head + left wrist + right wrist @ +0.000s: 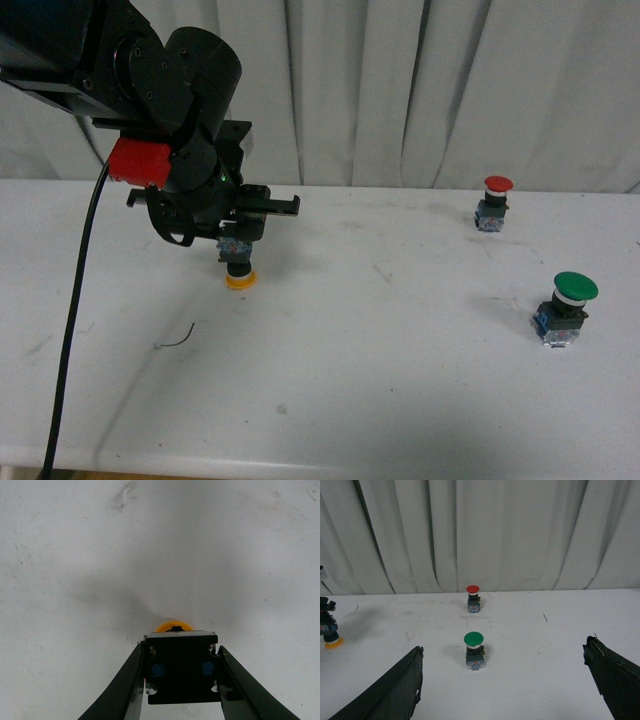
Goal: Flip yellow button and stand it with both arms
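Note:
The yellow button hangs cap-down at the table's left, its orange cap touching or just above the white surface. My left gripper is shut on its dark contact block, one jaw on each side; only a sliver of yellow cap peeks past the block. The same button shows small at the left edge of the right wrist view. My right gripper is open, its black fingers wide apart with nothing between them; this arm is out of the front view.
A green-capped button stands upright at the right, in front of my right gripper. A red-capped button stands behind it near the curtain. A thin dark wire scrap lies on the white table.

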